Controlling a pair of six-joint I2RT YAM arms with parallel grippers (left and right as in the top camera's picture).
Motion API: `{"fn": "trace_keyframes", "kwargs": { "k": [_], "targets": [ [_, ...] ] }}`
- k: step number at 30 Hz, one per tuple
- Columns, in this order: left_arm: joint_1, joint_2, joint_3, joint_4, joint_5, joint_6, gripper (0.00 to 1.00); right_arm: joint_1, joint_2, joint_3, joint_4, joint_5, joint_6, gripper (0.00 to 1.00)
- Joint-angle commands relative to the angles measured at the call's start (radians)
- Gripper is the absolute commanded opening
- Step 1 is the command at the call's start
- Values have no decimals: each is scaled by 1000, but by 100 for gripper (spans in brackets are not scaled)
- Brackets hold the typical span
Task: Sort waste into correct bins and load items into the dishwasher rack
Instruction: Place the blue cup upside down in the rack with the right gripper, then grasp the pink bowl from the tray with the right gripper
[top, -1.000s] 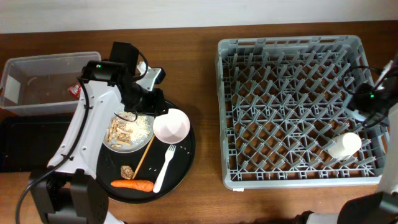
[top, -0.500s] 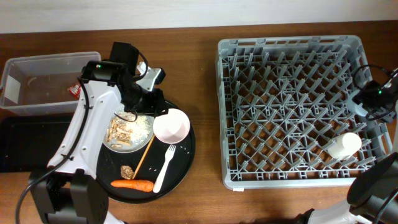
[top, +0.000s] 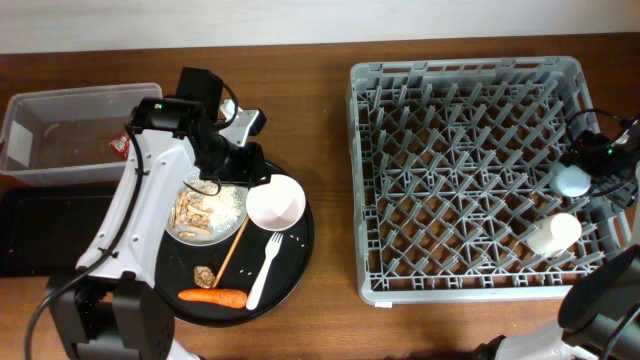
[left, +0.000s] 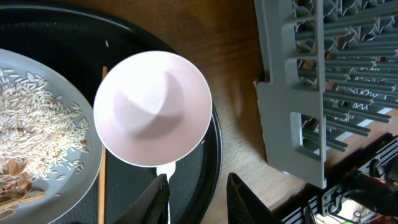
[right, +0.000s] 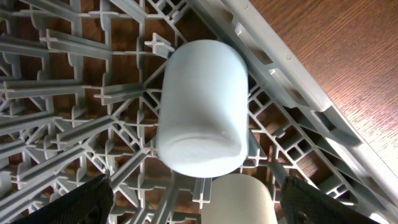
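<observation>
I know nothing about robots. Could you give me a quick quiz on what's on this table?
1. True or false: the bowl sits in the rack.
2. Fill in: the rack holds ___ cups.
3. What lies near the fork on the round tray? A) carrot B) spoon C) bottle

Key: 1 false; 2 two, the blue cup and the white cup; 3 A.

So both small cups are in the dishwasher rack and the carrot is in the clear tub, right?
Not the carrot: it lies on the round black tray, near the fork, not in the clear tub. The light-blue cup and the white cup are both in the dishwasher rack. The overhead view shows it.
</observation>
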Motion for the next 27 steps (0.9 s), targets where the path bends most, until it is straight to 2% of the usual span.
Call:
{"fn": "trace_keyframes", "kwargs": {
  "k": [1,5,6,8,10,11,13,15,16,18,19,20,25,27],
  "targets": [
    [5,2,4,-2,-7,-3,30,-2,4,15,0,11,9,89],
    [5,2,4,-2,-7,-3,31,-2,4,15,-11,-30,8,92],
    [5,2,4,-2,-7,-3,31,-2,4,15,-24,-30,8,86],
    [5,2,4,-2,-7,-3,31,-2,4,15,-71,-30,8,60],
    [5,2,4,-2,-8,-3,31,-2,4,15,-104,-49,6,52],
    [5,2,4,-2,-8,-3,31,-2,3,15,-118,-127,-44,52],
    [5,2,4,-8,-9,-3,31,12,-6,16,-156,-481,-249,64],
    [5,2,4,-26,-66,-3,32,72,-48,16,-223,-626,-374,67],
    [5,2,4,-51,-160,-40,32,174,-101,16,-258,-627,-422,68],
    [5,2,5,-92,-339,-162,32,340,-163,17,-255,-604,-420,70],
    [7,2,4,-108,-393,-203,32,420,-182,19,-247,-585,-415,71],
    [20,2,4,-126,-444,-260,32,560,-195,29,-228,-547,-402,70],
    [225,2,5,-157,-455,-372,36,1086,-132,35,4,-150,-143,76],
    [308,2,4,-166,-454,-404,44,1174,-70,35,85,-90,-82,76]
  ]
}}
